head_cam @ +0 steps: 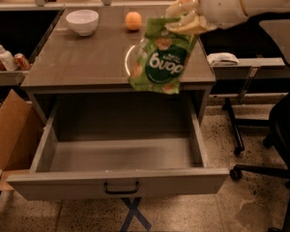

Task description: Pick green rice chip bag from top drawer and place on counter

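Note:
My gripper [186, 18] is shut on the top edge of the green rice chip bag [160, 59], which hangs in the air over the counter's front right part. The bag is bright green with white lettering upside down and pale chip pictures. It hides part of the white arc on the counter [87, 57]. The top drawer [118, 182] is pulled fully open below, with its dark bar handle at the front centre. Its inside shows nothing in it.
A white bowl [82, 21] and an orange [133, 20] sit at the back of the counter. A cardboard box [9, 129] stands left of the drawer. An office chair [280, 144] stands on the right. Bottles [5, 59] sit on a shelf at the left.

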